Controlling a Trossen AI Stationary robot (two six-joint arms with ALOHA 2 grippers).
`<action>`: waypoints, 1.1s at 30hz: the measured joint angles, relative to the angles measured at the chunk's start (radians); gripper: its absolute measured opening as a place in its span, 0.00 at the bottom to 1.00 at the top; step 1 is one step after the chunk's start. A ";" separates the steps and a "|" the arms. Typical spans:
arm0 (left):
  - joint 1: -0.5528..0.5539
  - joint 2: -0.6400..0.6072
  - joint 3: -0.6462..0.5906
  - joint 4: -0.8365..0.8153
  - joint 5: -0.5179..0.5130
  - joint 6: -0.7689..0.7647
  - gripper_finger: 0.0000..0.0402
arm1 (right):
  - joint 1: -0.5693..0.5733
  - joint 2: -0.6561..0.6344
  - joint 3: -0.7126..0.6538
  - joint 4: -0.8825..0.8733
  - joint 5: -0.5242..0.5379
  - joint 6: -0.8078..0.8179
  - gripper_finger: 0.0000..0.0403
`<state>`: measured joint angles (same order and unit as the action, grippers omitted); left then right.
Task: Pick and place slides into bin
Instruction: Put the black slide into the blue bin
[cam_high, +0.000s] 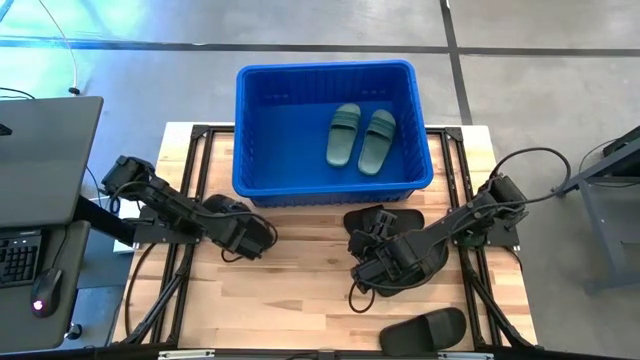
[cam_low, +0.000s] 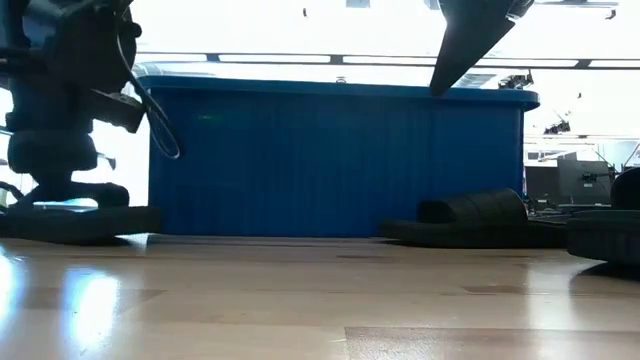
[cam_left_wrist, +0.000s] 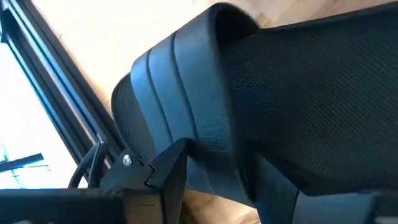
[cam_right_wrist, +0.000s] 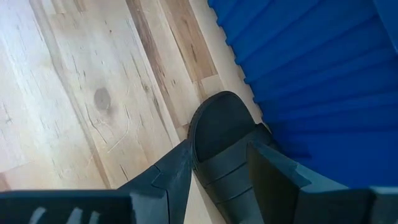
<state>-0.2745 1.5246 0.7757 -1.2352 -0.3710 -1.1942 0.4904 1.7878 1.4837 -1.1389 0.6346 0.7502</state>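
Observation:
The blue bin (cam_high: 325, 68) stands at the table's far middle, with two sage green slides (cam_high: 343, 133) (cam_high: 377, 140) lying flat inside. My left gripper (cam_high: 258, 238) is at the table's left and is part open around a black slide (cam_left_wrist: 280, 93), which lies on the wood in the low view (cam_low: 70, 222). My right gripper (cam_high: 362, 268) is right of the middle, part open above another black slide (cam_right_wrist: 217, 124). That black slide (cam_high: 385, 217) lies sole down by the bin's near wall. Another black slide (cam_high: 425, 330) lies at the near edge. My left gripper has the black slide's wide strap (cam_left_wrist: 205, 124) between its two fingers (cam_left_wrist: 168, 171). The fingers come from above, slanting toward the table's right. In the low view the slide rests on the table under the gripper. My right gripper hangs above the black slide, not holding it. The fingers slant down toward the table's left, and the slide runs along them. The slide lies on the wood.
The bin's ribbed near wall (cam_low: 340, 160) rises high just beyond both grippers. Black metal frame rails (cam_high: 195, 170) run along the table's left and right edges. Bare wood (cam_high: 300, 290) lies between the arms toward the near edge. A keyboard and mouse (cam_high: 45, 290) sit off the table's left.

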 joint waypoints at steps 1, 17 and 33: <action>0.000 0.000 0.000 -0.004 0.003 0.000 0.36 | 0.000 0.000 0.000 0.000 0.000 0.000 0.35; -0.002 0.000 -0.004 -0.170 0.190 -0.001 0.36 | 0.001 0.000 0.000 0.003 -0.010 0.016 0.35; -0.001 0.000 -0.029 -0.164 0.065 0.008 0.34 | 0.011 0.000 0.000 0.023 -0.038 0.035 0.35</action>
<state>-0.2752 1.5249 0.7467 -1.3994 -0.3061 -1.1862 0.5014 1.7878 1.4837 -1.1159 0.5968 0.7856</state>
